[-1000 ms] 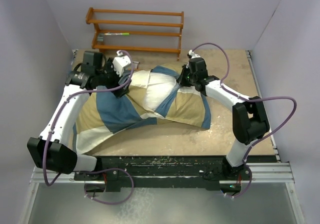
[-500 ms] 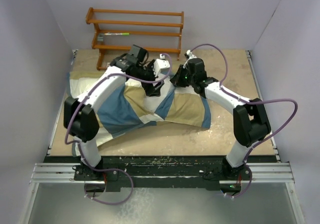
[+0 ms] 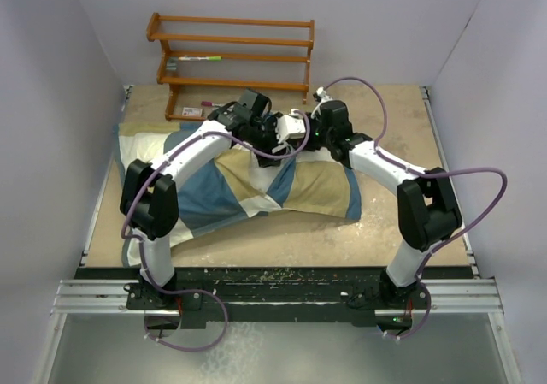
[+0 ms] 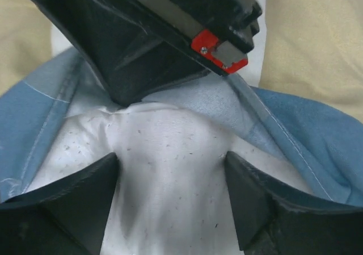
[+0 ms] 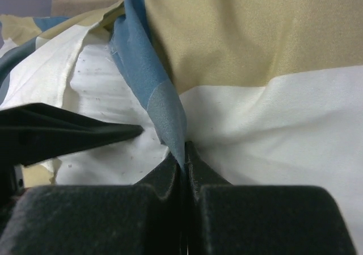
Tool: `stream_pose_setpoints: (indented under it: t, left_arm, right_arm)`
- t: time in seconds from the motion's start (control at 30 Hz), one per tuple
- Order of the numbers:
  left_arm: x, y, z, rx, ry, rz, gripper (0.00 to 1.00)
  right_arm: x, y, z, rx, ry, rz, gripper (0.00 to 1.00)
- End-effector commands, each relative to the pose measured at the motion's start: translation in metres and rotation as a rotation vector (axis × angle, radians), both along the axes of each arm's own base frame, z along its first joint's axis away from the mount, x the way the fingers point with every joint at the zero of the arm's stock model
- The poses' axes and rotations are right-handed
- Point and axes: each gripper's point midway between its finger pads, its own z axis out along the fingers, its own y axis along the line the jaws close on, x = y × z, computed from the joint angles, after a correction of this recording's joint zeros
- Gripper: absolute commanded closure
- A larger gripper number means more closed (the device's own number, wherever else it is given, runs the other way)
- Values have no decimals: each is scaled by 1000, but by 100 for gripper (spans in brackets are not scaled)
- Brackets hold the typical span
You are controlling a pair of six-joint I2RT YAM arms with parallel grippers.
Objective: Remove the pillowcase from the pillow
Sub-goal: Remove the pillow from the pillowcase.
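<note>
The pillowcase [image 3: 231, 187], tan, cream and blue, lies across the table with the pillow inside. My right gripper [image 3: 309, 136] is shut on the blue edge of the pillowcase [image 5: 164, 107] at its far opening and holds it up. The white speckled pillow [image 4: 170, 175] shows through that opening, also in the right wrist view [image 5: 108, 96]. My left gripper [image 3: 286, 136] is open, its jaws standing either side of a bulge of the pillow [image 4: 172, 164], right beside the right gripper's body [image 4: 170, 33]. One left fingertip [image 5: 85, 133] shows in the right wrist view.
A wooden rack [image 3: 231, 55] stands against the back wall with a pen [image 3: 198, 58] on a shelf. A small pink item [image 3: 210, 104] lies below it. Walls close in left and right. The two wrists are nearly touching.
My left arm has swung from the far left across the pillow to the right, and its open gripper now sits at the opening beside the right gripper. The right gripper has kept its hold.
</note>
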Motion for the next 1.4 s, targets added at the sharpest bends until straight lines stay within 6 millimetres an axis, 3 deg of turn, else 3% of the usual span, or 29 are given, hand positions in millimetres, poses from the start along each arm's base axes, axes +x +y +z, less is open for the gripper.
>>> stream_pose_setpoints:
  t: [0.0,0.07,0.17,0.2,0.27,0.33,0.43,0.57,0.7,0.77,0.83,0.93,1.03,1.1,1.27,1.37]
  left_arm:
    - [5,14,-27,65,-24,8,31]
    - [1,21,-38,73,5,25,46]
    - [1,31,-42,77,-4,62,91]
    - [1,34,-41,78,-16,77,100]
    - [2,39,-34,68,-34,96,100]
    - [3,43,-17,44,-70,115,100]
    - [1,45,28,-32,-140,133,100]
    - [-19,45,91,-113,-201,93,100]
    - [-42,61,119,-93,-247,63,100]
    - [-51,72,125,-71,-292,55,100]
    - [-58,81,131,-57,-344,48,100]
    - [-67,88,143,-58,-390,39,100]
    - [-73,91,156,-66,-400,41,100]
    - [-75,93,167,-71,-414,49,100]
    - [-81,95,178,-80,-408,60,100]
    - [-83,96,186,-92,-409,76,100]
  right_arm:
    - [0,7,0,33,23,20,100]
    - [9,-8,-3,23,32,-21,100]
    - [22,-28,-7,3,43,-66,100]
    - [24,-31,-7,-4,47,-68,100]
    - [27,-33,0,-7,37,-67,93]
    - [30,-36,10,-12,20,-74,77]
    - [35,-38,41,-7,-46,-83,58]
    - [38,-36,93,18,-151,-52,36]
    - [39,-70,116,50,-183,-94,19]
    - [40,-94,120,103,-177,-134,13]
    - [42,-102,118,142,-157,-140,8]
    - [42,-96,101,134,-91,-89,4]
    - [46,-95,102,165,-108,-111,4]
    - [38,-87,99,219,-76,-84,5]
    - [33,-72,134,386,-153,-40,21]
    - [33,-69,142,439,-144,-41,43]
